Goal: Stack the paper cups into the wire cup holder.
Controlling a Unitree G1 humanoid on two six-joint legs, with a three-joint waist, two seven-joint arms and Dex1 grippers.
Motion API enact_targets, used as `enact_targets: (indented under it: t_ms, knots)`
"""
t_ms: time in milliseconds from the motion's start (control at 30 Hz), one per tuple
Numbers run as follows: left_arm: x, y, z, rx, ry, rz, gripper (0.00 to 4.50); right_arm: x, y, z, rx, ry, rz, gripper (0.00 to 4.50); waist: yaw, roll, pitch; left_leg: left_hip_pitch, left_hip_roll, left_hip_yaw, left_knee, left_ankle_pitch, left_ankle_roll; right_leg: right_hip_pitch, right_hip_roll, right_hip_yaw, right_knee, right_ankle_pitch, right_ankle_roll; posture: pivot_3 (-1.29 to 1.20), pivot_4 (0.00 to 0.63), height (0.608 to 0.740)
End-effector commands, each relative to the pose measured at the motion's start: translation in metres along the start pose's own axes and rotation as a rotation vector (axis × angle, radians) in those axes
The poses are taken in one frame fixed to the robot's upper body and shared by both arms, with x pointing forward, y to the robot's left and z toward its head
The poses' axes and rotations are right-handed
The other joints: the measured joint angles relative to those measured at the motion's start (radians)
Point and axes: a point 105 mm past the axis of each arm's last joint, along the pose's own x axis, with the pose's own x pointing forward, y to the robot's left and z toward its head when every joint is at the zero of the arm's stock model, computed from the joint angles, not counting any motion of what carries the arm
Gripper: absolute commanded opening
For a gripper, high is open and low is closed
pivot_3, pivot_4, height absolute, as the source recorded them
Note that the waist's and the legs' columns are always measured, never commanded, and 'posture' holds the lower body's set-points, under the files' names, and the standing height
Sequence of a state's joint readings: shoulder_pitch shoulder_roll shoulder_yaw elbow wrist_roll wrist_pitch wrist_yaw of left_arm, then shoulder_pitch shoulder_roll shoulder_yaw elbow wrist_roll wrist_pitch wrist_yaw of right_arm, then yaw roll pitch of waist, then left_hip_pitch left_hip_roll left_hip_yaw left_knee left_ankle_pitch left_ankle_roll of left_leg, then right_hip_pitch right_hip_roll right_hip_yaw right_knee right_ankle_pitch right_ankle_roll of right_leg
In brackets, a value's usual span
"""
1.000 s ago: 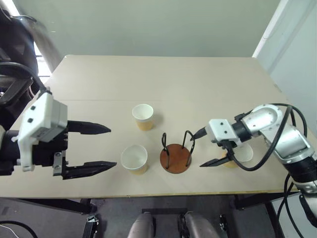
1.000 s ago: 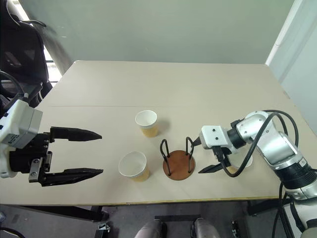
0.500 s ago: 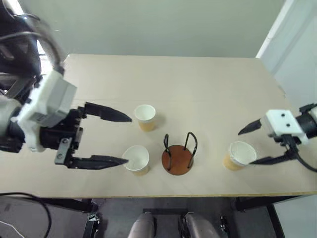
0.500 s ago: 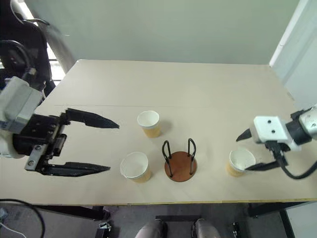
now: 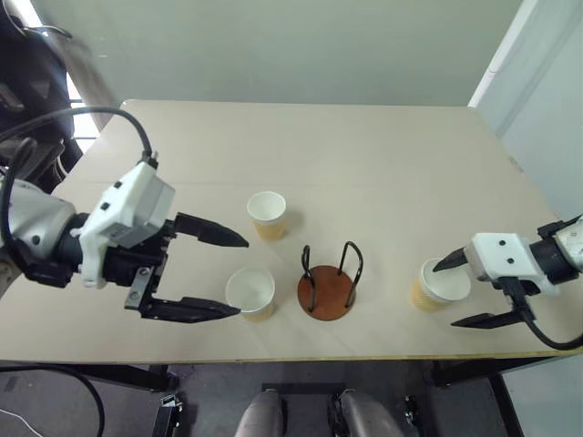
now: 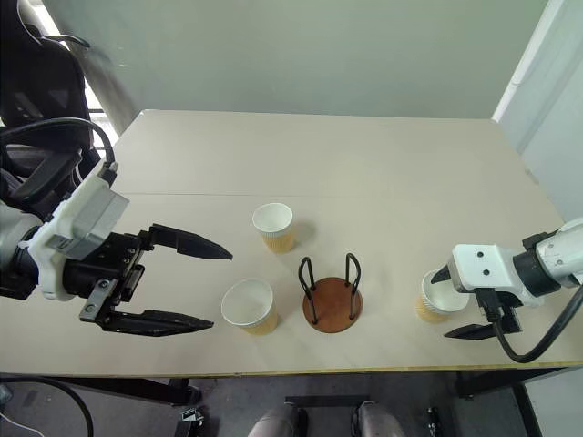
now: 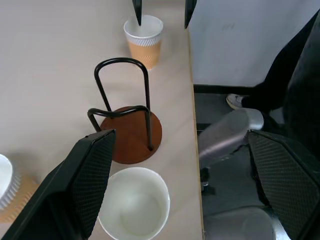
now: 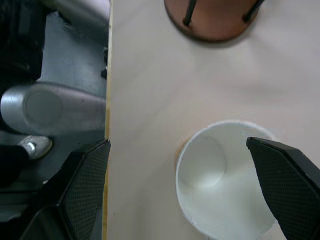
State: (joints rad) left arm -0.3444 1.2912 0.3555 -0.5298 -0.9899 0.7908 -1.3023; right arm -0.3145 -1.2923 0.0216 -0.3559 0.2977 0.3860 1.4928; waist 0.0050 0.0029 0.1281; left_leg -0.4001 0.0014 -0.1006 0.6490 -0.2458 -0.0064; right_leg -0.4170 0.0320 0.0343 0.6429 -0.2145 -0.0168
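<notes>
Three paper cups stand upright on the table (image 5: 364,155), and none sits in the wire cup holder (image 5: 326,282) yet, so the step in hand appears to be the approach to a first pick.

Counts:
- Paper cups: three. The far cup (image 5: 266,215) stands left of frame centre; the near-left cup (image 5: 250,292) stands at lower centre-left, just beside the holder; the right cup (image 5: 440,284) stands at lower right, apart from the holder.
- Wire cup holder: one, at lower centre, with a reddish-brown disc base and two black wire loops, empty.
- Grippers: two.

Gripper states:
- Left gripper (image 5: 228,276), at lower left of the frame, has its fingers spread wide and holds nothing. Its lower fingertip lies just beside the near-left cup; the upper points toward the far cup.
- Right gripper (image 5: 460,292), at lower right, is likewise spread wide and empty. Its fingers are still above the right cup without visibly touching it; in the right wrist view the cup mouth (image 8: 227,180) lies between the two fingers.

Next move, as a judgement: the right gripper is the better aligned. It needs to settle around the cup wall, close gently to avoid crushing the paper, lift, then carry the cup leftward over the holder and lower it between the loops.
</notes>
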Motion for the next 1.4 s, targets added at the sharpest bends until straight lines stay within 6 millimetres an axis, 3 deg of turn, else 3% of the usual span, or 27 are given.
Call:
enact_targets:
  t_ms: [33,367,467,800,1033,1133,1267,1400]
  knots:
    - [-0.006,-0.003,0.006,0.028,0.005,0.031,4.5,-0.003,-0.004,-0.002,-0.032,0.014,-0.01,4.49,0.0,0.0,0.0,0.0,0.0,0.0,0.0,0.0,0.0,0.0,0.0,0.0,0.0,0.0,0.0,0.0,0.15,0.74]
    - [-0.006,-0.004,0.006,0.023,0.006,0.058,4.5,0.023,0.004,-0.012,-0.051,0.053,0.042,4.49,0.0,0.0,0.0,0.0,0.0,0.0,0.0,0.0,0.0,0.0,0.0,0.0,0.0,0.001,0.0,0.0,0.15,0.74]
    - [-0.006,-0.004,0.006,0.022,0.008,0.063,4.5,0.026,0.003,-0.015,-0.052,0.07,0.041,3.64,0.0,0.0,0.0,0.001,0.0,0.0,0.0,0.0,0.0,0.0,0.0,0.0,0.001,0.001,-0.001,0.0,0.15,0.74]
    - [-0.005,-0.004,0.004,0.009,0.004,0.077,4.5,0.023,-0.004,-0.022,-0.084,0.107,0.035,0.01,0.001,0.0,0.0,0.001,0.001,0.0,0.0,0.0,0.0,0.0,0.0,-0.001,0.001,0.002,-0.001,0.0,0.15,0.74]
    - [-0.007,-0.004,0.004,0.013,0.005,0.091,4.5,0.021,-0.007,-0.024,-0.111,0.119,0.053,0.01,0.001,0.0,0.0,0.001,0.001,0.0,0.001,0.0,0.0,0.0,0.0,-0.001,0.001,0.002,-0.001,0.0,0.15,0.74]
    - [-0.01,-0.003,0.006,0.016,0.001,0.11,4.5,0.014,-0.011,-0.015,-0.144,0.086,0.068,0.01,0.0,0.0,0.0,0.001,0.001,0.0,0.001,0.0,0.0,0.0,0.0,-0.001,0.001,0.003,-0.002,0.0,0.15,0.74]
    - [-0.028,0.003,0.003,0.0,0.03,0.194,4.5,-0.02,-0.034,0.022,-0.231,-0.034,-0.006,0.01,-0.006,0.001,0.001,0.001,0.001,0.001,0.001,0.001,0.001,0.0,0.0,-0.001,0.001,0.003,-0.002,0.0,0.15,0.74]
    - [-0.044,0.005,-0.012,-0.048,0.095,0.276,4.5,-0.052,-0.055,0.066,-0.376,-0.13,-0.089,0.01,-0.012,0.003,0.001,0.002,0.002,0.002,-0.001,0.001,0.001,-0.001,0.0,-0.001,0.002,0.002,-0.004,0.0,0.15,0.74]
